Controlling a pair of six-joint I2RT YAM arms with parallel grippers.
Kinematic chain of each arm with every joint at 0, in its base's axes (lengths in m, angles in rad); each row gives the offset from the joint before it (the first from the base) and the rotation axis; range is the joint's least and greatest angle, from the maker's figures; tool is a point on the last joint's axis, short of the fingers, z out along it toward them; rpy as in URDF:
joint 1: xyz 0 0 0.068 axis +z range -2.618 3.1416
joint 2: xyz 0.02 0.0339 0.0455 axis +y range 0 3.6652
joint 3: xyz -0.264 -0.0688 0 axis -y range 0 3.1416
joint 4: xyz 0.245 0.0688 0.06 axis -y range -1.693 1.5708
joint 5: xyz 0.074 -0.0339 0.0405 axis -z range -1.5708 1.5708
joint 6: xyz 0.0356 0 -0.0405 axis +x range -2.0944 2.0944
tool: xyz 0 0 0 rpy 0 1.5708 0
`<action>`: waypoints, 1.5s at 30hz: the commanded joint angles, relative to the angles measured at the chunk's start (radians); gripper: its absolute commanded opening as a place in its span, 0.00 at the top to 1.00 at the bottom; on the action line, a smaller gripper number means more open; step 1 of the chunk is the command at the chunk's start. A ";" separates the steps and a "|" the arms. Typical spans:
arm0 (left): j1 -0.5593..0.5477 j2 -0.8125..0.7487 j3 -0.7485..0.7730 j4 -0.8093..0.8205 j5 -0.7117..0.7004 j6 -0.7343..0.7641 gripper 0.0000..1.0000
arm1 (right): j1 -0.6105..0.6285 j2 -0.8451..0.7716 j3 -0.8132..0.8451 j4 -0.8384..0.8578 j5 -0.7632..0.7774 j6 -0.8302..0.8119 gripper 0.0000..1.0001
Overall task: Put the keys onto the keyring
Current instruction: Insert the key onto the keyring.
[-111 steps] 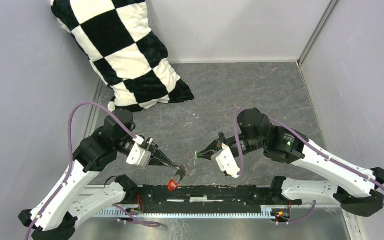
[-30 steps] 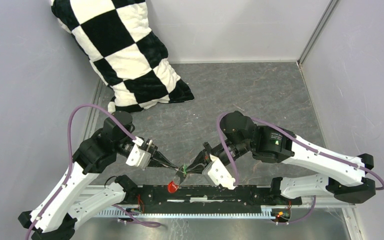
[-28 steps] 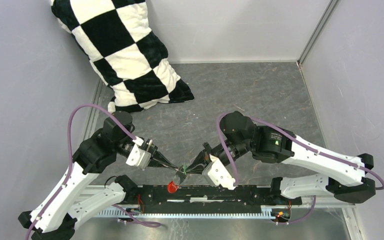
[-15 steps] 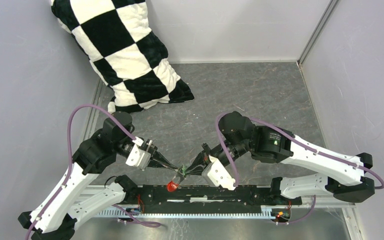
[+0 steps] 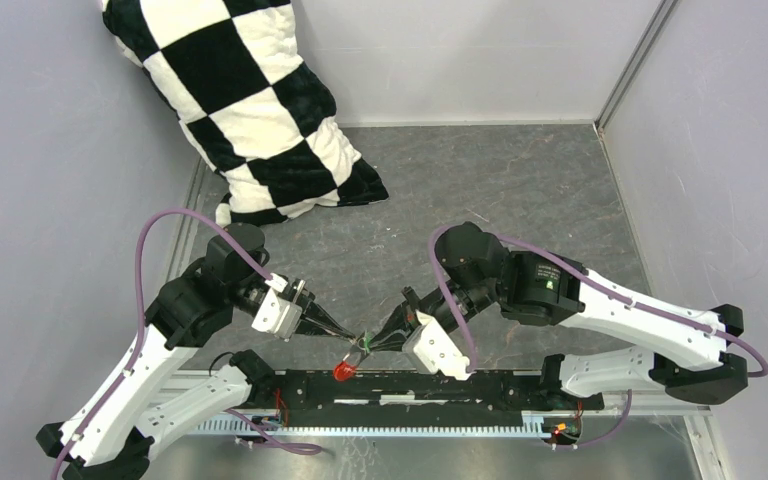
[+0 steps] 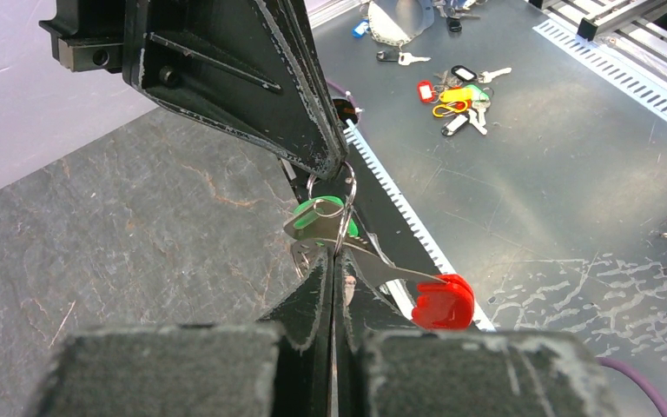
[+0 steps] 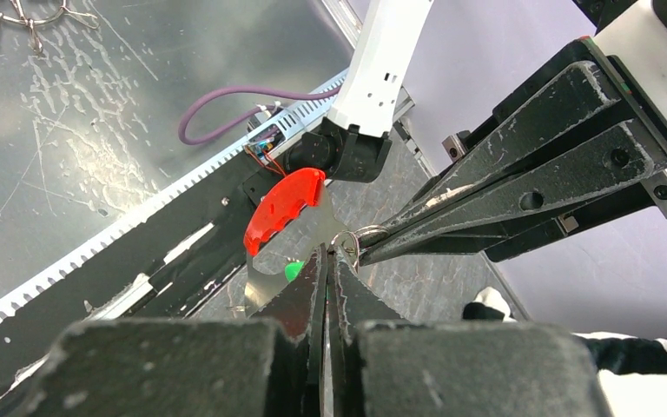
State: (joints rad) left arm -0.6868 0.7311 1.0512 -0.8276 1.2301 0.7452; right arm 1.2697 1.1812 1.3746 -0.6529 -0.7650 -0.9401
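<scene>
Left gripper (image 6: 332, 271) clamped on ring (image 7: 346, 238); right gripper (image 7: 326, 259) clamped on key (image 6: 320, 215); both likely light, stiff, slippery; hold key's head.

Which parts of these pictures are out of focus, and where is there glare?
Left wrist view: the base of the left gripper is blurred at the bottom edge, while the key and keyring are sharp. Right wrist view: the right gripper blurs likewise; the metal surface shows glare. Top view: even light, sharp.
</scene>
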 commanded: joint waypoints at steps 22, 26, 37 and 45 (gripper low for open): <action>0.000 0.009 0.004 0.026 -0.014 -0.014 0.98 | 0.013 -0.015 -0.011 0.153 0.015 0.055 0.99; 0.001 0.011 0.006 0.027 -0.009 -0.010 0.98 | 0.013 -0.008 -0.011 0.167 0.010 0.064 0.99; 0.001 0.010 0.013 0.025 -0.001 0.000 0.98 | 0.013 0.025 -0.016 0.201 0.045 0.110 0.99; 0.001 -0.007 0.007 0.024 -0.004 0.003 0.98 | 0.014 0.017 -0.045 0.231 0.149 0.155 0.99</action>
State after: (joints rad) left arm -0.6868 0.7349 1.0508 -0.8345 1.2266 0.7460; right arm 1.2747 1.1969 1.3533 -0.4751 -0.6891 -0.8181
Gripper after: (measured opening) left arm 0.022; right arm 0.010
